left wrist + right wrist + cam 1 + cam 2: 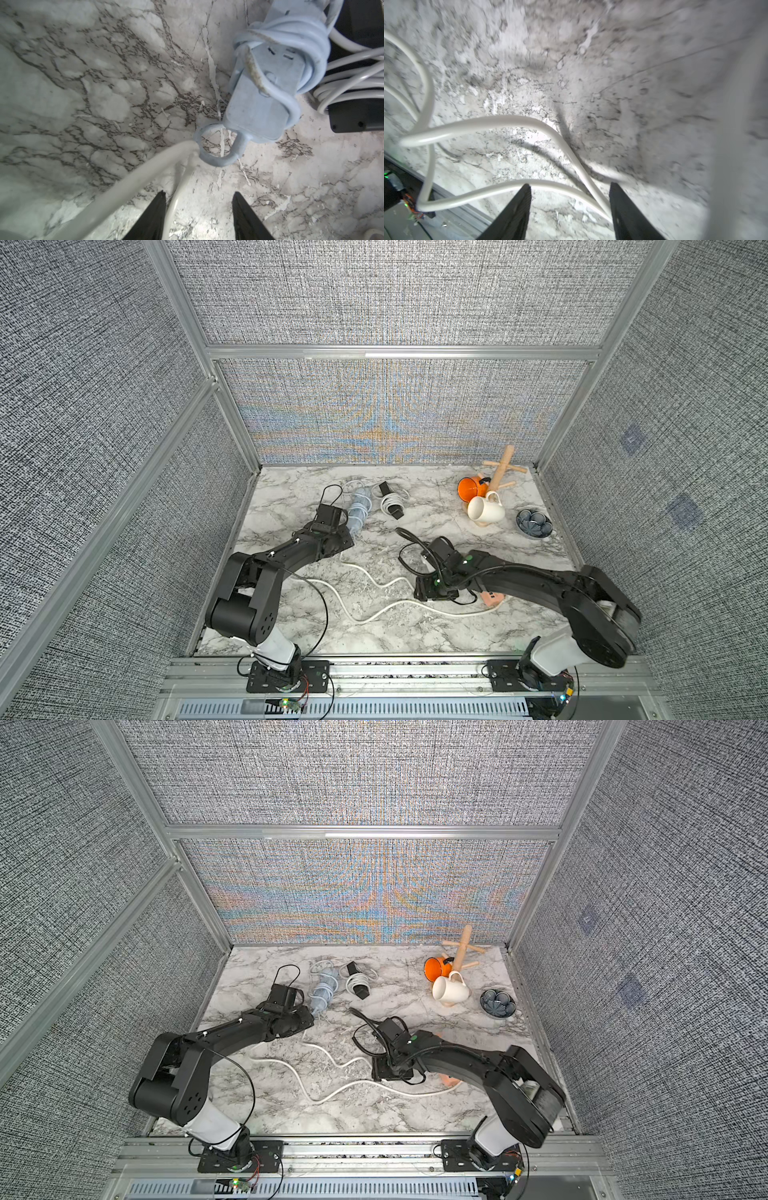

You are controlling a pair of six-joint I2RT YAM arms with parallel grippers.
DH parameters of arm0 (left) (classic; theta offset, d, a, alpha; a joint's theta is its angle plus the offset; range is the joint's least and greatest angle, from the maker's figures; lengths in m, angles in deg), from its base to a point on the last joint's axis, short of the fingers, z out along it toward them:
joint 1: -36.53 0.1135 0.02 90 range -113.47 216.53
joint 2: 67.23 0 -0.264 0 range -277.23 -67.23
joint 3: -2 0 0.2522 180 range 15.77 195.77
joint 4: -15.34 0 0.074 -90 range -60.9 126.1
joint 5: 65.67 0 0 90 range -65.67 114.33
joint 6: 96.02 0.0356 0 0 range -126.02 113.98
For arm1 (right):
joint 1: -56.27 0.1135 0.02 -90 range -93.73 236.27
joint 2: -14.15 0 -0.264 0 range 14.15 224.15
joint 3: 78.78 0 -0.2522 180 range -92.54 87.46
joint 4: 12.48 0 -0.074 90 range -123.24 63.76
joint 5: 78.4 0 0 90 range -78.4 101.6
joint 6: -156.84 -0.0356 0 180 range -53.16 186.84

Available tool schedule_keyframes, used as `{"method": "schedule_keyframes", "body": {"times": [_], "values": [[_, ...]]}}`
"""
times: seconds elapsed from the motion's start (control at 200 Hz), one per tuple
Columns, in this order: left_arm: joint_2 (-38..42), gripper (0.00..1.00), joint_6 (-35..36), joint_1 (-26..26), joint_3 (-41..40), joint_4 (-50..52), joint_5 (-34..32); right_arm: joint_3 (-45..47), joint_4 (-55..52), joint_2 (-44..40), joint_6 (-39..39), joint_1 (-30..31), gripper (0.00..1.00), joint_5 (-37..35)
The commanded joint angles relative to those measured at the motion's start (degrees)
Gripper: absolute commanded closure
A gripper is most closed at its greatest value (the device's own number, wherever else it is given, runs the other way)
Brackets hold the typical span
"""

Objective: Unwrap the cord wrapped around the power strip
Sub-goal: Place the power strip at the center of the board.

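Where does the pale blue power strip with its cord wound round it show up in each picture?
In a top view: blue power strip, far back on the table.
In a top view: the same far-back spot.
Left wrist: close up, cord wound round it.
Right wrist: not in it.
Landmark: black power strip, right beside it.
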Motion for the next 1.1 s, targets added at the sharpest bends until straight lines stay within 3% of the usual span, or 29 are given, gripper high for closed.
{"method": "schedule_keyframes", "body": {"times": [0.0, 0.31, 0.5, 0.791, 1.091], "values": [[-0.71, 0.47, -0.15, 0.06, 0.95, -0.3, -2.13, 1.77, -5.66, -4.52, -3.38, -3.85, 0.42, -4.54], [-5.71, 0.48, 0.58, 0.4, 2.14, -0.65, -3.39, 15.65, -5.34, -18.26, -7.08, -17.16, 0.66, -6.33], [-5.54, 0.49, 0.74, 1.12, 1.69, -0.56, -5.02, 15.7, -6.48, -20.23, -7.83, -18.31, 0.67, -8.94], [-4.21, 0.5, 2.0, 1.88, 2.3, 1.38, -6.85, 17.62, -7.32, -17.08, -4.06, -25.77, 0.7, -13.62], [-4.05, 0.51, -1.05, 9.48, -3.25, -2.47, -2.15, 14.52, -3.52, -15.06, 4.6, -35.24, 0.76, -20.97]]}}
